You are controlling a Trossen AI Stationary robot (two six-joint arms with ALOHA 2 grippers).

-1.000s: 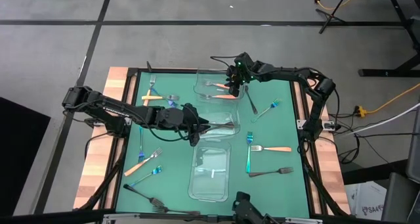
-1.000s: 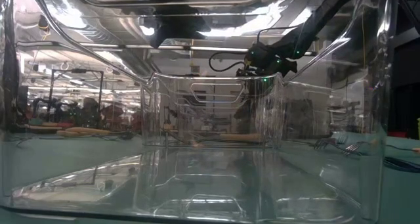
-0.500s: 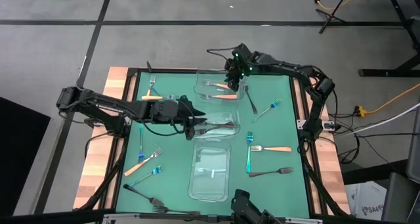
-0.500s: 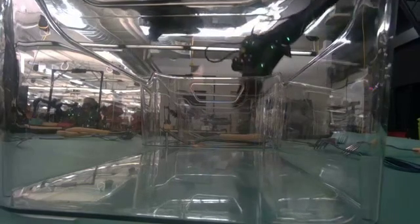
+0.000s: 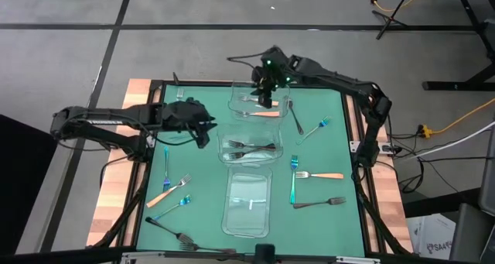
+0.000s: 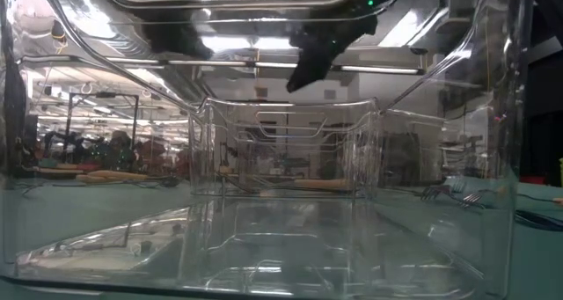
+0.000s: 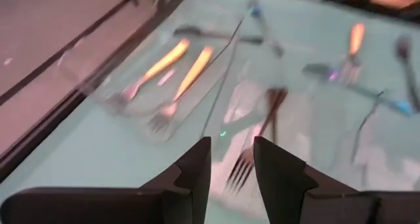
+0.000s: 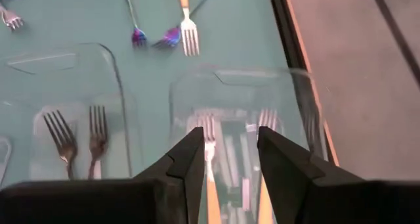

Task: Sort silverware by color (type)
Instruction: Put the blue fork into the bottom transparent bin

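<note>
Three clear containers stand in a row down the middle of the green mat. The far container (image 5: 259, 101) holds orange-handled forks (image 8: 209, 140). The middle container (image 5: 249, 148) holds two dark forks (image 5: 251, 145). The near container (image 5: 247, 204) shows no fork. My right gripper (image 5: 263, 94) (image 8: 228, 155) hovers open and empty above the far container. My left gripper (image 5: 203, 128) (image 7: 231, 165) is open and empty, to the left of the middle container. Loose forks lie flat on the mat: orange-handled (image 5: 319, 175), blue-teal (image 5: 294, 183) and dark (image 5: 319, 204).
More forks lie on the mat's left side: an orange-handled one (image 5: 166, 193), a blue-teal one (image 5: 179, 204) and a dark one (image 5: 182, 234) by the near edge. Right of the far container lie a dark fork (image 5: 296, 121) and a blue-teal fork (image 5: 317, 128). A black frame borders the mat.
My left gripper has drawn back from over the middle container toward the table's left edge. My right gripper has risen and shifted a little toward the far-left above the far container. The forks in the containers lie still.
</note>
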